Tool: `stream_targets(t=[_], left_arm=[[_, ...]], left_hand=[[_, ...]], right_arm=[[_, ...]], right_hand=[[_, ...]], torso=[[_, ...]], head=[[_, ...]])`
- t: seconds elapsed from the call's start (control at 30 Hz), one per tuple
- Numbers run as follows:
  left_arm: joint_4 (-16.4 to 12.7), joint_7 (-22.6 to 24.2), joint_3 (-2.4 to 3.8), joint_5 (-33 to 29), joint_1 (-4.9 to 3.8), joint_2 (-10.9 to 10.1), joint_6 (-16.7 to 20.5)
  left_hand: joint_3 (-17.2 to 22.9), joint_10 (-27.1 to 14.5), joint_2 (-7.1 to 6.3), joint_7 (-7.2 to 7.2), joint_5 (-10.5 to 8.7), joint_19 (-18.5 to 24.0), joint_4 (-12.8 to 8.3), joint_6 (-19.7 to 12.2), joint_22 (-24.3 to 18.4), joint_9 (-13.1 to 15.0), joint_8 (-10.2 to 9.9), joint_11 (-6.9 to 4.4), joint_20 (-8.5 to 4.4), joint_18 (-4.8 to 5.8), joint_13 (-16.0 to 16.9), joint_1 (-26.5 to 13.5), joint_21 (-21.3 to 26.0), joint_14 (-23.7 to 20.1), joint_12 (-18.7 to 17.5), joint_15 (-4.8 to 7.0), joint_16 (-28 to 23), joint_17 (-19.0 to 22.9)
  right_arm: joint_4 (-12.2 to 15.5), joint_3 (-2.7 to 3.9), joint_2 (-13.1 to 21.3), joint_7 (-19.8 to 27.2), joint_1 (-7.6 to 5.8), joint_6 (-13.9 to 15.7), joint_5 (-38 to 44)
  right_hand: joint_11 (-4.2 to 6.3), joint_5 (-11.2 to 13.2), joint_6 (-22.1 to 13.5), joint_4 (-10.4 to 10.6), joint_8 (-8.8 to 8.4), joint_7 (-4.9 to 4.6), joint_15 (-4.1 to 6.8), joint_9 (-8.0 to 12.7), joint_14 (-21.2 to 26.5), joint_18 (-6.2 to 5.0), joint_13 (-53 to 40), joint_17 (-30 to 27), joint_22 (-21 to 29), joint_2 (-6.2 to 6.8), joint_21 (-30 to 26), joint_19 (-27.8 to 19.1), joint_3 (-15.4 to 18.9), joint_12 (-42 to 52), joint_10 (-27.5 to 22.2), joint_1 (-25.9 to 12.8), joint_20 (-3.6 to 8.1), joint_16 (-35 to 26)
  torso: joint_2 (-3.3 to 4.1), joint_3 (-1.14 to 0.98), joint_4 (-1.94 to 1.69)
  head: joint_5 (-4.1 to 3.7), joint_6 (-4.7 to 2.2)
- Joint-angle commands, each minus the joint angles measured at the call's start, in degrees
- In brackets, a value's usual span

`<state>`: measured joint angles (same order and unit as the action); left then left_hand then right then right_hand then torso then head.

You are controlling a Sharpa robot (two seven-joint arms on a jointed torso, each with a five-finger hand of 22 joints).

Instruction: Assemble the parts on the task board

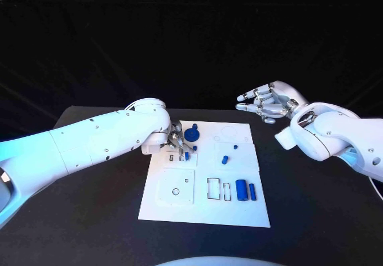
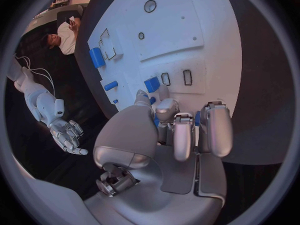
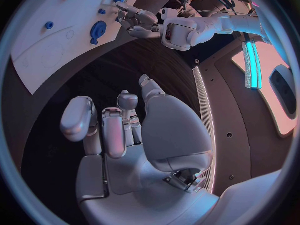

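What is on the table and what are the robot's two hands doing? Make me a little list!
table: black
task board: white plate in the middle of the table
parts: small blue pieces on the board, two side by side near its right edge
left hand: low over the board, fingertips at a blue piece
right hand: raised beyond the board's far right corner, fingers curled, holding nothing

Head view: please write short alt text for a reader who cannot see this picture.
The robot's left hand reaches over the upper left part of the white task board, its fingers at a small blue part. The right hand hangs beyond the board's far right corner, holding nothing. More blue parts lie on the board.
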<state>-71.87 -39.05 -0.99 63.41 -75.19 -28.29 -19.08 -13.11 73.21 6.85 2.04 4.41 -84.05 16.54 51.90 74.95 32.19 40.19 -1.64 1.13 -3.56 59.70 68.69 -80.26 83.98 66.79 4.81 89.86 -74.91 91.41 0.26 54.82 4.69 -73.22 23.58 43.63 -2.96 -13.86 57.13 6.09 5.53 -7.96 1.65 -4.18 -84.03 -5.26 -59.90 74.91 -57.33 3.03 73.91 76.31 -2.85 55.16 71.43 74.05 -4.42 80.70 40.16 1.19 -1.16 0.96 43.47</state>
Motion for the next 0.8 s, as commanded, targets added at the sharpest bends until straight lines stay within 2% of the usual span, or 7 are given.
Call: stream_targets(t=[0.03, 0.1, 0.13, 0.17, 0.23, 0.4, 0.8], left_arm=[[0.1, 0.0, -0.02, -0.1, 0.07, 0.3, -1.5], [0.2, 0.1, -0.03, -0.2, 0.1, 0.4, -1.4], [0.2, 0.1, -0.04, -0.4, 0.12, 0.5, -1.4], [0.2, 0.1, -0.05, -0.5, 0.14, 0.6, -1.3], [0.2, 0.2, -0.05, -0.7, 0.18, 0.7, -1.1], [0.2, 0.3, -0.06, -1.2, 0.24, 0.8, -0.6], [0.2, 0.2, -0.06, -1.4, 0.26, 0.7, -1.5]], left_hand=[[4.1, 0.3, -1.99, 0.15, 0.21, -1.7, 0.2, -0.6, 0.8, 0.8, 0.3, -0.13, -0.21, 0.67, 0.2, -0.6, -0.2, 6.0, 0.3, 0.39, 0.1, -15.1], [10.0, 0.3, -4.71, 0.07, 0.23, -1.6, 0.0, -0.6, 1.0, 1.4, 0.2, -0.14, -0.03, 0.73, 0.2, -2.0, -0.3, 6.0, 0.3, 0.61, 0.1, -15.1], [11.4, 0.4, -5.22, 0.02, 0.28, -1.6, 0.2, -0.6, 1.0, 1.5, 0.2, -0.12, -0.15, 0.69, 0.3, -2.5, -0.2, 6.0, 0.4, 0.5, 0.1, -15.1], [19.2, 0.4, -8.44, -0.03, 0.17, -1.6, 0.7, -0.5, 1.2, 2.2, 0.0, -0.06, 0.09, 0.77, 0.4, -5.4, -0.2, 6.0, 0.4, 0.83, 0.1, -15.1], [21.1, 0.5, -9.45, -0.06, 0.18, -1.6, 0.3, -0.4, 1.3, 2.5, 0.0, -0.12, -0.18, 0.67, 0.5, -6.1, -0.2, 6.0, 0.5, 0.52, 0.1, -15.1], [24.7, 0.6, -11.04, -0.04, 0.17, -1.6, 0.2, -0.3, 1.5, 3.2, 0.1, -0.24, -0.18, 0.7, 0.8, -7.6, -0.2, 6.0, 0.6, 0.57, 0.1, -15.1], [26.3, 0.7, -11.75, -0.06, 0.14, -1.7, 0.2, -0.3, 1.6, 3.5, 0.1, -0.27, -0.22, 0.7, 0.9, -8.3, -0.3, 6.0, 0.7, 0.53, 0.1, -15.1]], right_arm=[[-0.1, -0.02, -0.1, -0.1, 0.01, -0.9, 0.8], [-0.1, -0.03, -0.2, -0.1, 0.01, -0.9, 1.5], [-0.1, -0.03, -0.2, -0.1, 0.02, -0.9, 1.9], [-0.1, -0.03, -0.2, -0.1, 0.02, -0.9, 2.2], [-0.1, -0.04, -0.3, -0.1, 0.02, -1.0, 2.7], [-0.2, -0.05, -0.5, -0.1, 0.05, -1.1, 3.1], [-0.5, -0.1, -0.8, -0.2, 0.1, -1.5, 3.4]], right_hand=[[0.14, -0.3, 0.0, 0.1, 0.24, 0.13, -0.09, 0.1, -2.8, -0.94, 0.1, 0.4, 0.1, -0.09, -0.4, -0.4, 0.4, -0.3, -0.4, -0.2, -0.03, -0.4], [0.14, -0.3, 0.0, 0.1, 0.24, 0.13, -0.09, 0.1, -2.8, -0.94, 0.1, 0.4, 0.1, -0.09, -0.4, -0.4, 0.4, -0.3, -0.4, -0.2, -0.03, -0.4], [0.14, -0.3, 0.0, 0.1, 0.24, 0.13, -0.09, 0.1, -2.8, -0.94, 0.1, 0.4, 0.1, -0.09, -0.4, -0.4, 0.4, -0.3, -0.4, -0.2, -0.03, -0.4], [0.14, -0.3, 0.0, 0.1, 0.24, 0.13, -0.09, 0.1, -2.8, -0.94, 0.1, 0.4, 0.1, -0.09, -0.4, -0.4, 0.4, -0.3, -0.4, -0.2, -0.03, -0.4], [0.14, -0.3, 0.0, 0.1, 0.24, 0.13, -0.09, 0.1, -2.8, -0.94, 0.1, 0.4, 0.1, -0.09, -0.4, -0.4, 0.4, -0.3, -0.4, -0.2, -0.03, -0.4], [0.14, -0.3, 0.0, 0.1, 0.24, 0.13, -0.09, 0.1, -2.8, -0.94, 0.1, 0.4, 0.1, -0.09, -0.4, -0.4, 0.4, -0.3, -0.4, -0.2, -0.03, -0.4], [0.15, -0.6, 0.0, 0.1, 0.29, 0.15, -0.08, 0.1, -2.8, -0.94, 0.1, 0.3, 0.1, -0.14, -0.4, -0.4, 0.5, -0.4, -0.4, -0.1, -0.02, -0.5]], torso=[[0.02, -0.02, -0.04], [-0.01, -0.03, -0.01], [-0.01, -0.04, -0.01], [-0.01, -0.02, -0.01], [0.0, -0.02, -0.01], [0.01, -0.05, 0.0], [0.02, -0.04, -0.01]], head=[[-0.01, 0.17], [0.03, 0.19], [0.01, 0.21], [0.01, 0.21], [-0.01, 0.29], [-0.03, 0.32], [-0.1, 0.58]])
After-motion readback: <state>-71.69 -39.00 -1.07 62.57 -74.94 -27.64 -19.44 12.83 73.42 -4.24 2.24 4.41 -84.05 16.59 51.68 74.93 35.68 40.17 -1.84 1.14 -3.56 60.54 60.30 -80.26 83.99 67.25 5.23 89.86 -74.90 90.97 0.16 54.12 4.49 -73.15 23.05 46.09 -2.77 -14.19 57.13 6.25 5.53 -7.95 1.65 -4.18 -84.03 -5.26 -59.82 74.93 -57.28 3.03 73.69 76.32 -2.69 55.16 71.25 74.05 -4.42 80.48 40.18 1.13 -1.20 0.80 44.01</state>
